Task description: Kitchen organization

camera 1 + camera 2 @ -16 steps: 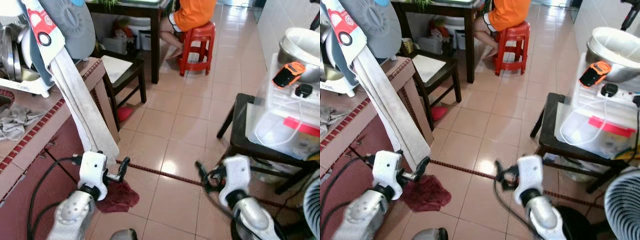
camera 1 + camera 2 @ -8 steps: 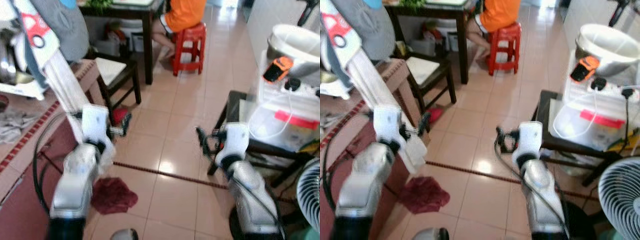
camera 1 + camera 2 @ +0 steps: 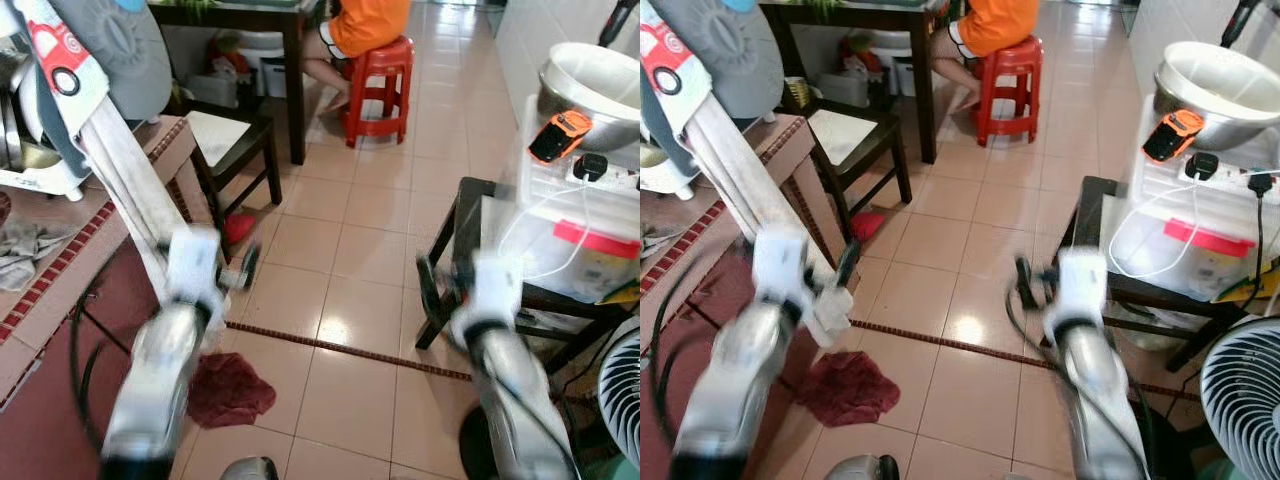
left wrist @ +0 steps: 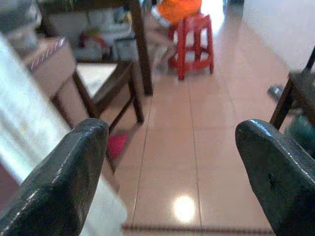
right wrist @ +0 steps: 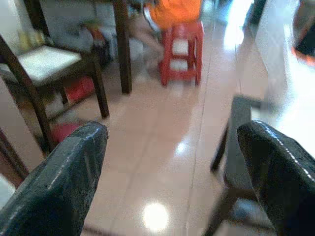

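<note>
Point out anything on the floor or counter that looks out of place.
A dark red rag lies crumpled on the floor tiles beside the counter, and a grey cloth sits bunched on the countertop. Both grippers, left and right, hang open and empty.

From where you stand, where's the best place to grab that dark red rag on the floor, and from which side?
Take the crumpled dark red rag at its raised, bunched middle, coming straight down from above. It lies loose on the tiled floor beside the counter base, so a fold there probably pinches easiest. The left pincer, open, is nearest.
</note>
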Motion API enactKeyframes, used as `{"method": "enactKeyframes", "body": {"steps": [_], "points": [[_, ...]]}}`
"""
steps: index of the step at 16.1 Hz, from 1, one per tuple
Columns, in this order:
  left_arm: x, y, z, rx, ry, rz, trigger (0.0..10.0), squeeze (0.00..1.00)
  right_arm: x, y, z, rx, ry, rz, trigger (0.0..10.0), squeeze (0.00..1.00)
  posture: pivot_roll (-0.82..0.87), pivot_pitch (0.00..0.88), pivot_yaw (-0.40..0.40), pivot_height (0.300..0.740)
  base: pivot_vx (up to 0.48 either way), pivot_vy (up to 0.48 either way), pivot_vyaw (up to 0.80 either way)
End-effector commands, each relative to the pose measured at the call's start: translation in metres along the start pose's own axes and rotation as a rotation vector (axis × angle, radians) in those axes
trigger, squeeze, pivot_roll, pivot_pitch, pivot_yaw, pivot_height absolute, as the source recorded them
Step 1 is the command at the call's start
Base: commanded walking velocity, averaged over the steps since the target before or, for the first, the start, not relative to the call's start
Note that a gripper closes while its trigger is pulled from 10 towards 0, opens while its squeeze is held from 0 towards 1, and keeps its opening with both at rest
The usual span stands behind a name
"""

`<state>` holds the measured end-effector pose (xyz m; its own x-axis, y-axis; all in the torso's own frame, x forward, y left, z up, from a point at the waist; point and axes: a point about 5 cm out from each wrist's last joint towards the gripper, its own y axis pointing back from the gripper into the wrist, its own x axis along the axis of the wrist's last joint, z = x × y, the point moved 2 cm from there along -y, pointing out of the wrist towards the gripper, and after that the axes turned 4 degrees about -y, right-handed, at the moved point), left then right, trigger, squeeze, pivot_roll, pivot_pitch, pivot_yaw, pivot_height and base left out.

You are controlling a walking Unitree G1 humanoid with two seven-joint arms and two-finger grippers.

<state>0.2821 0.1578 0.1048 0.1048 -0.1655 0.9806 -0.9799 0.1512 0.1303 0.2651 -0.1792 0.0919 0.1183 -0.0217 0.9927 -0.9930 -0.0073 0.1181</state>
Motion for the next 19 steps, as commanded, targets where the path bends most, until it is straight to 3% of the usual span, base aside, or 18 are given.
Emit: {"method": "enactKeyframes", "body": {"steps": [1, 3, 7, 13, 16, 19], "points": [[0.005, 0.004, -0.001, -0.008, -0.01, 0.039, 10.0, 0.0, 0.005, 0.003, -0.002, 0.006, 0.018, 0.026, 10.0, 0.0, -0.05, 0.0, 0.053, 0.74, 0.0, 0.0, 0.0], [-0.003, 0.005, 0.006, -0.04, -0.047, 0.038, 10.0, 0.0, 0.009, 0.004, -0.008, 0.003, 0.024, 0.048, 10.0, 0.0, -0.08, 0.0, 0.066, 0.74, 0.0, 0.0, 0.4], [0.008, -0.005, 0.011, -0.018, -0.001, 0.034, 10.0, 0.0, 0.019, -0.002, -0.011, 0.02, 0.005, 0.071, 10.0, 0.0, -0.08, 0.0, 0.061, 0.74, 0.0, 0.0, 0.8], [0.012, -0.008, 0.004, 0.024, -0.002, 0.048, 10.0, 0.0, 0.026, -0.005, -0.007, 0.014, -0.016, 0.086, 10.0, 0.0, -0.08, 0.0, 0.053, 0.74, 0.0, 0.0, 0.8], [0.016, -0.008, 0.005, 0.035, 0.007, 0.066, 10.0, 0.0, 0.029, -0.009, -0.014, 0.047, -0.019, 0.087, 10.0, 0.0, -0.06, 0.0, 0.037, 0.74, 0.0, 0.0, 0.8], [0.012, -0.008, 0.004, 0.054, -0.039, 0.049, 10.0, 0.0, 0.031, -0.014, -0.022, 0.081, -0.039, 0.097, 10.0, 0.0, -0.04, 0.0, 0.038, 0.74, 0.0, 0.0, 0.8]]}}
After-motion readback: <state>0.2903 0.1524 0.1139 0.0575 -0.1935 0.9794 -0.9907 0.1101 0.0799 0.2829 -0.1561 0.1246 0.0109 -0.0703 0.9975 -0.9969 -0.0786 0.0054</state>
